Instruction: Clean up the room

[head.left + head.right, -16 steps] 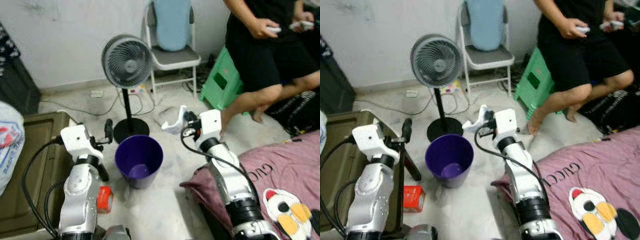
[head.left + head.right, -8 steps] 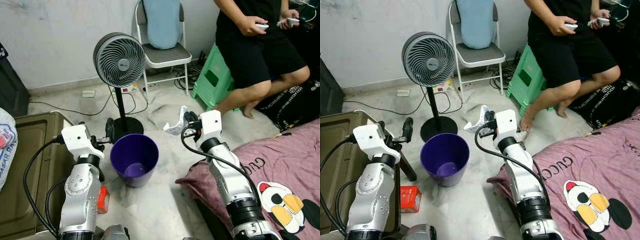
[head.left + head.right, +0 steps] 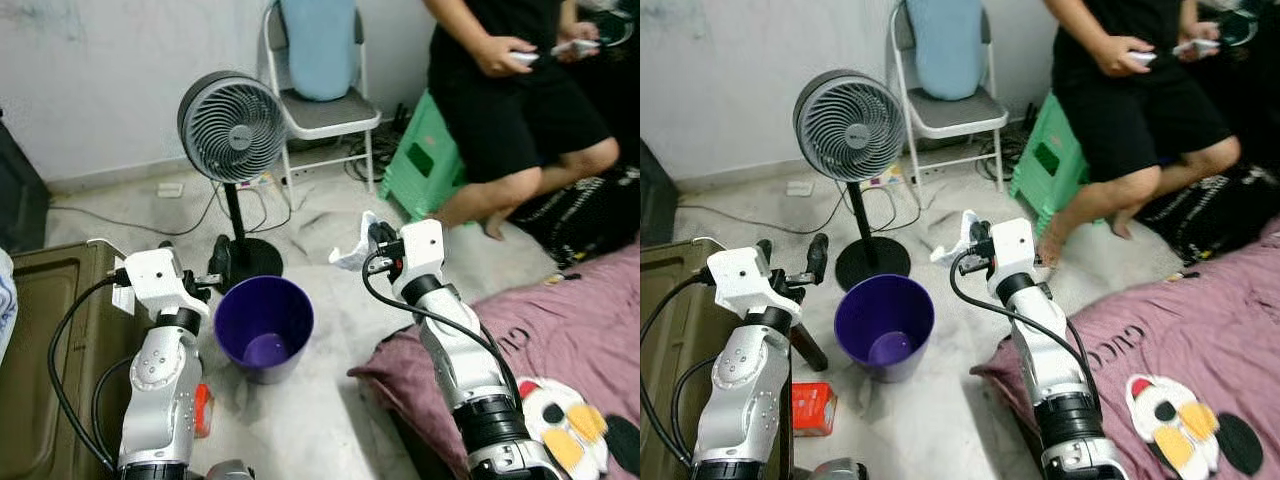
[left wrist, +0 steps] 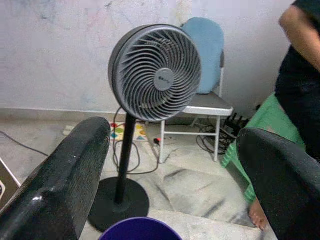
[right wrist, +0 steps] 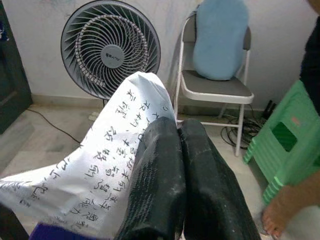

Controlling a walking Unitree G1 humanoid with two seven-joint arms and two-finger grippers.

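A purple bin (image 3: 265, 327) stands on the floor between my arms. My right gripper (image 3: 373, 238) is shut on a white printed paper wrapper (image 3: 354, 247), held up to the right of the bin and a little beyond its rim; the wrapper (image 5: 107, 175) drapes over the shut fingers (image 5: 172, 185). My left gripper (image 3: 200, 276) is open and empty, at the bin's left rim, its fingers (image 4: 55, 185) pointing toward the fan. A small red carton (image 3: 811, 408) lies on the floor by my left arm.
A grey standing fan (image 3: 229, 125) rises just behind the bin, a folding chair with a blue cushion (image 3: 318, 60) behind it. A seated person (image 3: 510, 90) and a green stool (image 3: 432, 160) are at the right. A pink blanket (image 3: 560, 340) lies front right, an olive box (image 3: 40, 330) left.
The camera view has shifted slightly. The arms keep their poses: the right gripper still holds the wrapper beside the bin, the left stays open.
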